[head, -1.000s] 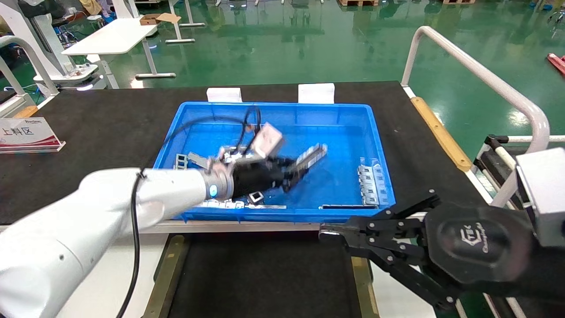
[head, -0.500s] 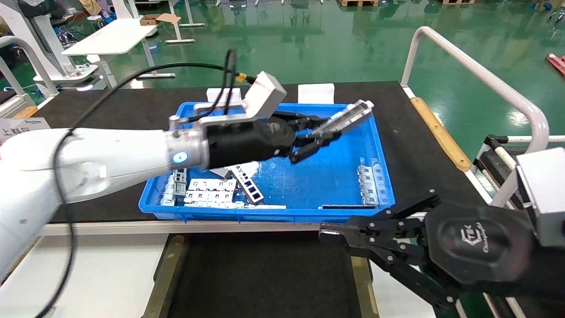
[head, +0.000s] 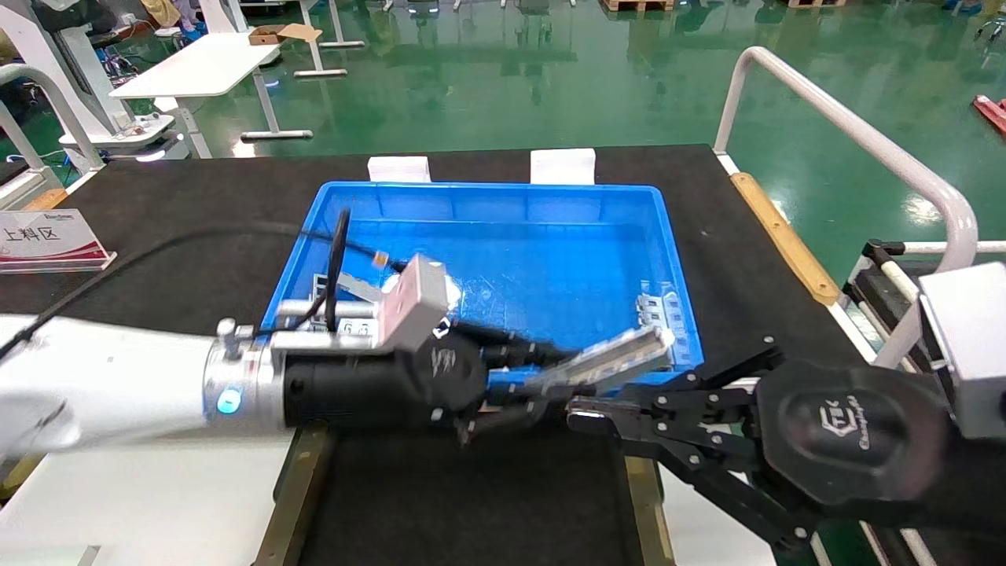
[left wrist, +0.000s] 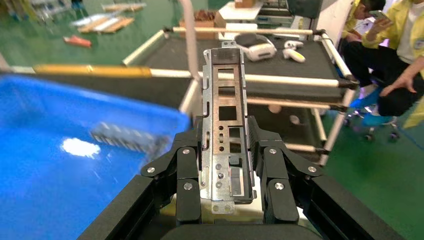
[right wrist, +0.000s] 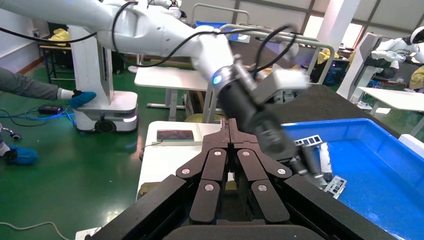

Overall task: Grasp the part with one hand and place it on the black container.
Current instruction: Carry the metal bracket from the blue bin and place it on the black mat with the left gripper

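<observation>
Carrying the part [left wrist: 223,131] clamped lengthwise in our left gripper [head: 523,385], we sit at the blue bin's [head: 503,192] near rim, short of the black container [head: 464,503]; right gripper [right wrist: 231,131] parked nearby, fingers pressed together.

Printed in dark grey on a white placard [head: 49,238] at the far left of the table [head: 196,212]: "上料区", under a smaller line too small to read. Stamped on the black housing of the right tool [head: 585,409]: a stylised logo with lettering too blurred to make out
</observation>
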`<state>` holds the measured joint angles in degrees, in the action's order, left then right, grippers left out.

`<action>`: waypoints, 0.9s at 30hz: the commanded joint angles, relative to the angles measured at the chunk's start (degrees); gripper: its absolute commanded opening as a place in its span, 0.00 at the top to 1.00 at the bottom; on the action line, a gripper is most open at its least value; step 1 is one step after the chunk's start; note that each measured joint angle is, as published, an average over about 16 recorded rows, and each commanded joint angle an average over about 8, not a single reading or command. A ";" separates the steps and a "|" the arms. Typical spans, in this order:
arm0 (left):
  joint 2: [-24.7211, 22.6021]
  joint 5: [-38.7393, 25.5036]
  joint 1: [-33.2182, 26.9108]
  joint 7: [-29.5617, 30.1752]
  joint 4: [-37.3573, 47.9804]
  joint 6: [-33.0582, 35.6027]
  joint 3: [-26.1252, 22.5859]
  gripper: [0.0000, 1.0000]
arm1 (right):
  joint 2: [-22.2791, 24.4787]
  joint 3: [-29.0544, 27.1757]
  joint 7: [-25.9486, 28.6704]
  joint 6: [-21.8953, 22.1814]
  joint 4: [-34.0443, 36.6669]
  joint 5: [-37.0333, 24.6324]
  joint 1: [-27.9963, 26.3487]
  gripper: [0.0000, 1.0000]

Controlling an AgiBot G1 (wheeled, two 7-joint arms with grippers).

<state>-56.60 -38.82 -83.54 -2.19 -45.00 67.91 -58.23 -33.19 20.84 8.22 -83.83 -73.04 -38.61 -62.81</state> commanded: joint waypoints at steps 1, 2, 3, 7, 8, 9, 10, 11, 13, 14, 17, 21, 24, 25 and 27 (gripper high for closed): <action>2.32 0.05 2.08 1.04 -3.87 -0.62 -0.27 1.00 | 0.00 0.00 0.00 0.00 0.00 0.00 0.00 1.00; 3.55 0.08 3.31 1.81 -5.99 -1.72 -0.43 1.00 | 0.00 0.00 0.00 0.00 0.00 0.00 0.00 1.00; 4.73 0.06 4.51 2.55 -8.01 -2.90 -0.61 1.00 | 0.00 0.00 0.00 0.00 0.00 0.00 0.00 1.00; 9.09 -0.28 9.71 5.33 -15.45 -8.94 -1.50 1.00 | 0.00 0.01 0.00 0.00 0.00 0.00 0.00 1.00; 9.99 -0.39 11.12 5.92 -17.05 -10.72 -1.76 1.00 | 0.00 0.01 0.00 0.00 0.00 0.00 0.00 1.00; 10.75 -0.45 12.50 6.48 -18.46 -12.50 -1.99 1.00 | 0.00 0.01 0.00 0.00 0.00 0.01 0.00 1.00; 11.41 -0.52 13.93 6.96 -19.77 -14.39 -2.25 1.00 | 0.00 0.01 0.00 0.00 0.00 0.01 0.00 1.00; 11.92 -0.60 15.35 7.36 -20.92 -16.36 -2.48 1.00 | 0.00 0.01 0.00 0.00 0.00 0.01 0.00 1.00; 12.44 -0.61 18.07 8.02 -22.68 -20.26 -2.89 1.00 | 0.00 0.01 -0.01 0.00 0.00 0.01 0.00 1.00; 12.49 -0.60 19.37 8.28 -23.33 -22.27 -3.05 1.00 | 0.00 0.01 -0.01 0.00 0.00 0.01 0.00 1.00; 11.83 -0.33 22.92 8.93 -24.36 -28.16 -3.38 1.00 | 0.01 0.01 -0.01 0.01 0.00 0.01 0.00 1.00; 9.71 0.85 26.67 10.05 -24.20 -35.13 -3.30 1.00 | 0.01 0.02 -0.01 0.01 0.00 0.01 0.00 1.00; 7.74 2.25 28.97 11.28 -23.48 -39.67 -3.00 1.00 | 0.01 0.02 -0.01 0.01 0.00 0.01 -0.01 1.00; 7.05 2.75 29.64 11.73 -23.21 -41.04 -2.87 1.00 | 0.01 0.02 -0.01 0.01 0.00 0.01 -0.01 1.00; 5.67 3.85 30.85 12.70 -22.59 -43.62 -2.54 1.00 | 0.01 0.02 -0.01 0.01 0.00 0.01 -0.01 1.00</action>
<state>-50.93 -34.96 -53.12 10.53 -67.44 24.79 -60.67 -33.18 20.86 8.21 -83.82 -73.04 -38.59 -62.82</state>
